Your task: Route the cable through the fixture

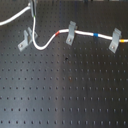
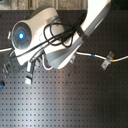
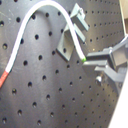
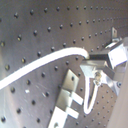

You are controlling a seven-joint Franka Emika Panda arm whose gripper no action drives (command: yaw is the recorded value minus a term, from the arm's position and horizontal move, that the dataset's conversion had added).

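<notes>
The white cable (image 1: 44,44) runs across a black perforated board (image 1: 65,90). It passes the middle clip with a red band (image 1: 59,33) before it and a blue band (image 1: 96,35) after it, then reaches the right clip. The left grey clip, the fixture (image 1: 25,40), stands slanted with no cable in it; the cable hangs just to its right in the first exterior view. My gripper (image 1: 33,7) is shut on the cable above this clip. In both wrist views the fingertips (image 3: 95,59) (image 4: 97,60) pinch the cable (image 3: 30,15) (image 4: 45,62) near the clip (image 3: 72,30) (image 4: 67,100).
A middle clip (image 1: 71,32) and a right clip (image 1: 116,41) hold the cable. In the second exterior view the white arm body (image 2: 45,35) with black hoses hides most of the left side; the right clip (image 2: 106,61) and cable (image 2: 90,54) show.
</notes>
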